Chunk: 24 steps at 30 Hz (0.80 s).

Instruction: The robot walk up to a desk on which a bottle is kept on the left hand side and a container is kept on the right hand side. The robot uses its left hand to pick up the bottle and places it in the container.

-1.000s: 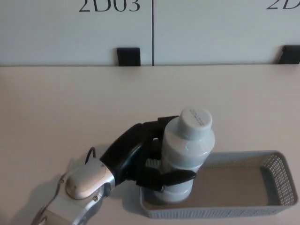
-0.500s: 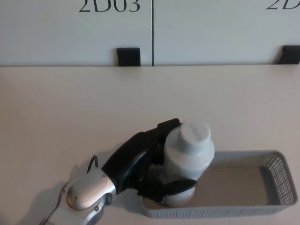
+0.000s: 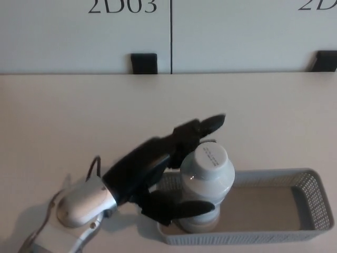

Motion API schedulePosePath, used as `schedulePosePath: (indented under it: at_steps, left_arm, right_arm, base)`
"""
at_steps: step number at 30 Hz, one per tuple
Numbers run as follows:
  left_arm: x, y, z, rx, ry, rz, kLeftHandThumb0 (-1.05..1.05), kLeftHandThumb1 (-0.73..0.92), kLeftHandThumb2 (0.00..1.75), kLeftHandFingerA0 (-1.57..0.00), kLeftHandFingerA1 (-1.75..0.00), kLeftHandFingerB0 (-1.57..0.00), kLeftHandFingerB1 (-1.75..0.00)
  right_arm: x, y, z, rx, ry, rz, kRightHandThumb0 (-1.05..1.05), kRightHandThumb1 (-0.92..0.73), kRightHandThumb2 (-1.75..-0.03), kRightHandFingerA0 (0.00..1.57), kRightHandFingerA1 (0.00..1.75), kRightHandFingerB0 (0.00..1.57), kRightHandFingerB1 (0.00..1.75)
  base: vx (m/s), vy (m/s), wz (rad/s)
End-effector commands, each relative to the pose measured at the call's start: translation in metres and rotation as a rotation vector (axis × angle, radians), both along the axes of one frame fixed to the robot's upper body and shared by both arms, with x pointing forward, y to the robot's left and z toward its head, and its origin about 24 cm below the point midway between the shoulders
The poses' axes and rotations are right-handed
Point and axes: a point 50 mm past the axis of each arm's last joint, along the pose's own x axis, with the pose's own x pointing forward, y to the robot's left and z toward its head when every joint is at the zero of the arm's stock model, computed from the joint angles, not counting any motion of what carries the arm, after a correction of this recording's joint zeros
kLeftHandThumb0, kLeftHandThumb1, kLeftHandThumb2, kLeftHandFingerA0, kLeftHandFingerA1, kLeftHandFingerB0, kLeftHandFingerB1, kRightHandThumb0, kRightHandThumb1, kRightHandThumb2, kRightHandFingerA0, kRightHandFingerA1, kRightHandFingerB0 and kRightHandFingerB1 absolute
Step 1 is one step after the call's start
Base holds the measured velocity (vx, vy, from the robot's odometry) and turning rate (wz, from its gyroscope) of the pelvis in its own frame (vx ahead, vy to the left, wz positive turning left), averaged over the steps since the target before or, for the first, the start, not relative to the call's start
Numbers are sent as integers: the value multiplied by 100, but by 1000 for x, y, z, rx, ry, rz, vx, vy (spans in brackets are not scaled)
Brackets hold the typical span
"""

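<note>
Left hand, black, with a thumb and two thick fingers, came in from 7 o'clock on a silver forearm. Fingers were spread apart: the upper fingers reached past the bottle toward 1 o'clock, clear of its cap, and the thumb lay low across the bottle's near side at about 6 o'clock. Whether the thumb touched the bottle's wall could not be told. The hand read as released, not clamped on anything.

The white cylindrical plastic bottle with a white screw cap stood upright inside the grey perforated plastic rectangular basket, at the basket's 9 o'clock end, its base on the basket floor. The rest of the basket floor lay bare toward 3 o'clock.

The basket sat on a pale cream table, near the table's 5 o'clock area. Behind the table, at 12 o'clock, stood pale grey partition panels with dark printed characters along the top edge, and two black brackets at the panel foot.

Count: one bottle, one basket, one robot hand, two brackets. Right hand did not show.
</note>
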Motion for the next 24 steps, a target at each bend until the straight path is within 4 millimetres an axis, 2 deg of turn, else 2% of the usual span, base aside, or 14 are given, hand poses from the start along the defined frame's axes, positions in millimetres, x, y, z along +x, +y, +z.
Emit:
schedulePosePath:
  at_steps: [1, 4, 5, 6, 9, 10, 11, 12, 15, 17, 20, 21, 22, 24]
  left_arm:
    - [-16, 13, 98, -107, -308, -107, -79, 52, 56, 0, 0, 0, 0]
    - [-28, 21, 129, -126, -419, -118, -85, 52, 57, 0, -1, 0, 0]
    - [-37, 31, 153, -140, -537, -121, -85, 53, 56, 0, 0, 0, 0]
    - [-45, 39, 168, -169, -599, -124, -77, 43, 84, 0, 0, 0, -11]
    - [-57, 57, 190, -249, -729, -102, -66, 37, 82, 0, -9, 0, -18]
    - [-62, 68, 198, -282, -783, -84, -77, 44, 87, 0, -7, 0, -16]
    - [-64, 80, 205, -340, -775, -85, -76, 49, 89, 0, -13, -1, -19]
    - [-66, 88, 209, -373, -778, -78, -68, 44, 84, 0, -18, -5, -28]
    - [-73, 117, 222, -391, -896, 33, -76, 43, 89, -1, -14, -1, -20]
    - [-81, 153, 219, -326, -932, 221, -79, 44, 89, -4, -11, -2, -12]
    - [-87, 180, 209, -247, -844, 354, -77, 43, 87, -6, -7, -3, -14]
    - [-90, 198, 198, -230, -759, 435, -57, 34, 77, 0, -11, 0, -21]
    - [-97, 223, 180, -217, -639, 561, -51, 32, 74, 0, -14, 0, -22]
    - [-105, 245, 156, -225, -520, 702, -40, 30, 69, 0, -18, 0, -22]
  right_arm:
    - [16, -9, 11, -54, -48, 21, -34, -42, -53, 58, 63, 39, 44]
    - [17, -10, 12, -69, -31, 13, -35, -44, -53, 60, 65, 38, 43]
    - [17, -10, 12, -82, -34, 27, -36, -44, -53, 60, 65, 37, 43]
    - [16, -11, 11, -94, -28, 31, -35, -44, -53, 61, 65, 37, 43]
    - [13, -12, 8, -80, -15, 23, -33, -43, -53, 60, 65, 38, 44]
    - [13, -12, 7, -78, -13, 23, -31, -45, -53, 59, 65, 36, 44]
    - [14, -12, 8, -71, -14, 23, -30, -46, -54, 57, 64, 35, 43]
    - [14, -12, 8, -66, -13, 24, -30, -47, -53, 55, 64, 34, 43]
    - [13, -12, 7, -69, -6, 28, -32, -46, -54, 57, 63, 35, 43]
    - [9, -13, 5, -89, 7, 42, -31, -47, -54, 58, 66, 37, 44]
    - [5, -14, 4, -91, 15, 50, -30, -48, -54, 56, 65, 36, 44]
    - [4, -14, 5, -91, 24, 56, -30, -48, -54, 54, 63, 33, 43]
    - [1, -14, 5, -94, 35, 67, -30, -48, -54, 55, 62, 33, 42]
    - [-2, -15, 5, -97, 43, 73, -30, -49, -55, 53, 63, 33, 44]
  base:
    - [0, 0, 0]
    - [0, 0, 0]
    - [0, 0, 0]
    - [0, 0, 0]
    - [0, 0, 0]
    - [0, 0, 0]
    - [0, 0, 0]
    - [0, 0, 0]
    - [0, 0, 0]
    - [0, 0, 0]
    - [0, 0, 0]
    - [0, 0, 0]
    - [0, 0, 0]
    - [0, 0, 0]
